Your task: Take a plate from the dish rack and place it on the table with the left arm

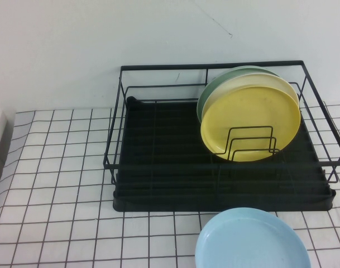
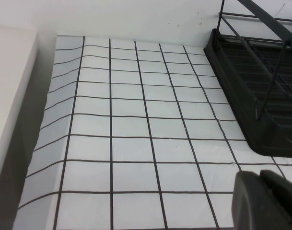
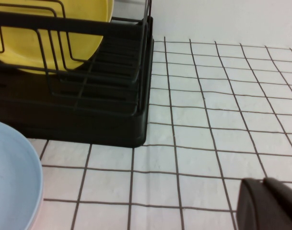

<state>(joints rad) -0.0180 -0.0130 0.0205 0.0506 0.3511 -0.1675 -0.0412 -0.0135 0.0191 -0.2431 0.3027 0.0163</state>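
The yellow plate [image 1: 251, 123] stands upright in the black wire dish rack [image 1: 158, 184], at the front of a stack held by the wire dividers. It also shows in the right wrist view [image 3: 21, 38]. Neither arm shows in the high view. My left gripper [image 2: 259, 177] is shut and empty, low over the grid-cloth table [image 2: 136, 124], to the left of the rack's corner [image 2: 261, 110]. My right gripper [image 3: 264, 184] is shut and empty over the table to the right of the rack [image 3: 112, 105].
A cream-white plate [image 1: 236, 84] and a green plate [image 1: 211, 92] stand behind the yellow one. A light blue plate [image 1: 250, 240] lies on the table in front of the rack and also shows in the right wrist view [image 3: 11, 182]. A white wall stands behind.
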